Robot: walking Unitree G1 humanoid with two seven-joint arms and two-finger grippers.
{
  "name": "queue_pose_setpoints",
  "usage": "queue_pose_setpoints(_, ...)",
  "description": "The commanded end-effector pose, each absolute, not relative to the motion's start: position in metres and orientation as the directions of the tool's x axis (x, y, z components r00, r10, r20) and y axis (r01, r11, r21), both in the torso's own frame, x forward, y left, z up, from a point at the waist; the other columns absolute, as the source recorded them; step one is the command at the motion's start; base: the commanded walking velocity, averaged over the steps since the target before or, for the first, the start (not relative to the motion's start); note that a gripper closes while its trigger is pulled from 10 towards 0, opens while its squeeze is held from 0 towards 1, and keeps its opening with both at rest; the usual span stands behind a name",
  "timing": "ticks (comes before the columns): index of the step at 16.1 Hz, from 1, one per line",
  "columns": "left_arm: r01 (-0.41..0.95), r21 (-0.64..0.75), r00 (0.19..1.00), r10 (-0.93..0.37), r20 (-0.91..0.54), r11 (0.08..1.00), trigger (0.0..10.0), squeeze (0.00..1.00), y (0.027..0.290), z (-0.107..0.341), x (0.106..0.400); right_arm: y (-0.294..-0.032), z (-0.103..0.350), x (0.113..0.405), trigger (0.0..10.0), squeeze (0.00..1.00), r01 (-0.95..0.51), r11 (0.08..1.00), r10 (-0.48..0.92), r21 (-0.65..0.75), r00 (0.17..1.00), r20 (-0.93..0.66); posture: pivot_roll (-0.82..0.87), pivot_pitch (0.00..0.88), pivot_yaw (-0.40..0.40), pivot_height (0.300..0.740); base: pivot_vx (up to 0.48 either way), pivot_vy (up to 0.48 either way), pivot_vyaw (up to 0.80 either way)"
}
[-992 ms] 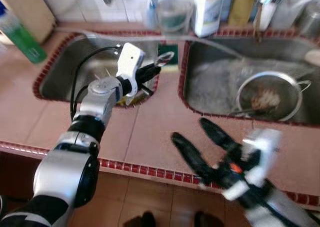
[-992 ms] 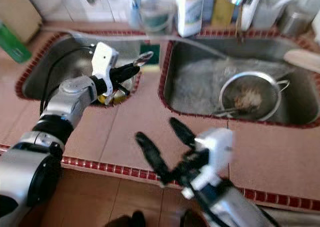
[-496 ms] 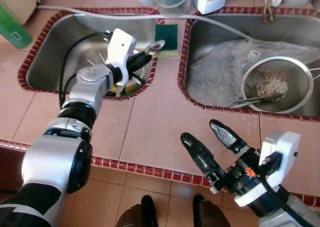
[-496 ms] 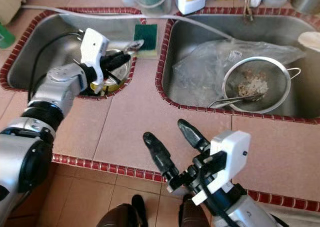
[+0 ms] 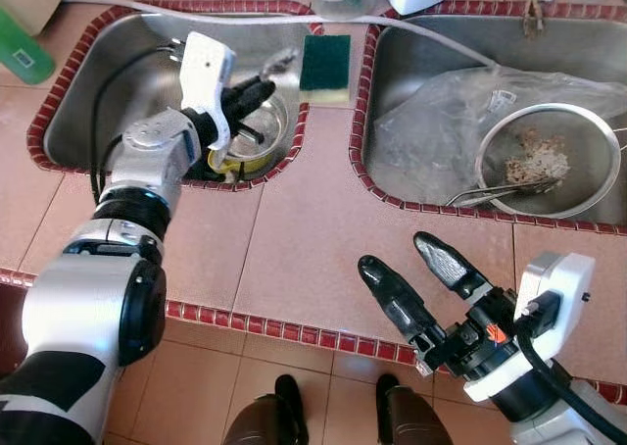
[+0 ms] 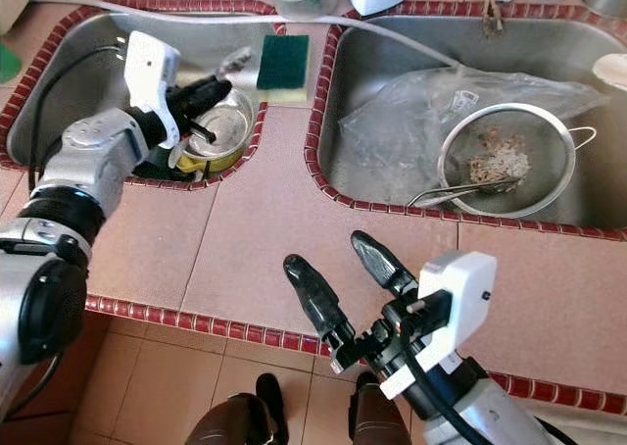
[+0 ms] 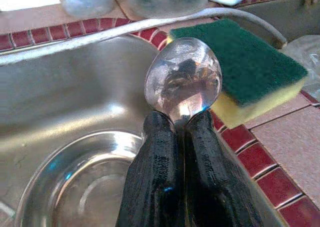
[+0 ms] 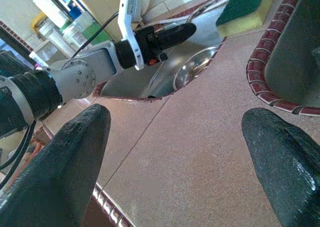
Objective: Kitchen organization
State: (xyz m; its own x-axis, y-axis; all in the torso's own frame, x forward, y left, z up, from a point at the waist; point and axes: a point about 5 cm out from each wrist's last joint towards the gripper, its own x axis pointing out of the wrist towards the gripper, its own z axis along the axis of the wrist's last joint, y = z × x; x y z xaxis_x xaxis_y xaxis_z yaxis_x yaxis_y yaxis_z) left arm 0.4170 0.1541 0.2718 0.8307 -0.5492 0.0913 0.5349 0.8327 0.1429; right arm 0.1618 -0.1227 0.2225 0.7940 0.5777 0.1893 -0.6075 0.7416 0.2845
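While the left gripper [image 5: 253, 94] hangs over the left sink basin [image 5: 118, 82], its two black fingers are pressed together on the neck of a metal spoon [image 7: 183, 79], so the spoon's bowl juts out beyond the fingertips, in line with them. In the head views the spoon's long axis runs from the wrist toward the divider between the basins, where a green-and-yellow sponge [image 5: 324, 67] lies on the tiled rim. The spoon's tip is close to that sponge but, as far as I can tell, not touching it. Directly below the gripper sits a steel bowl [image 6: 217, 136] on the basin floor, near the corner closest to the divider.

That is the relation the coming move likely turns on: the bowl lies straight down from the spoon, the sponge just ahead of its tip.

In the right basin [image 5: 392, 82] rest a crumpled plastic bag [image 5: 441, 122] and a wire strainer [image 6: 505, 161] holding scraps. The right gripper [image 6: 343, 278] hovers over the near edge of the tiled counter [image 5: 294, 239], fingers spread wide and holding nothing, well apart from the spoon; the left arm is plainly the nearer one.
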Motion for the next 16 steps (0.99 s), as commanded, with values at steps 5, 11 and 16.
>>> queue_pose_setpoints(5, 0.424, 0.114, 0.896, -0.434, 0.091, 0.898, 10.0, 0.0, 0.175, 0.267, 0.418, -0.12, 0.227, 0.155, 10.0, 0.0, -0.619, 0.727, 0.59, 0.296, 0.784, 0.193, -0.32, 0.381, 0.151, 0.74, 0.0, 0.0, 0.0)
queue_pose_setpoints(11, 0.39, 0.078, 0.917, -0.395, 0.06, 0.918, 10.0, 1.0, 0.182, 0.258, 0.418, -0.122, 0.228, 0.155, 10.0, 0.0, -0.615, 0.729, 0.587, 0.299, 0.787, 0.189, -0.32, 0.381, 0.15, 0.74, 0.0, 0.0, 0.0)
queue_pose_setpoints(16, 0.409, 0.078, 0.909, -0.413, 0.049, 0.909, 10.0, 1.0, 0.179, 0.255, 0.418, -0.123, 0.229, 0.157, 10.0, 0.0, -0.62, 0.726, 0.591, 0.299, 0.784, 0.189, -0.31, 0.383, 0.146, 0.74, 0.0, 0.0, 0.0)
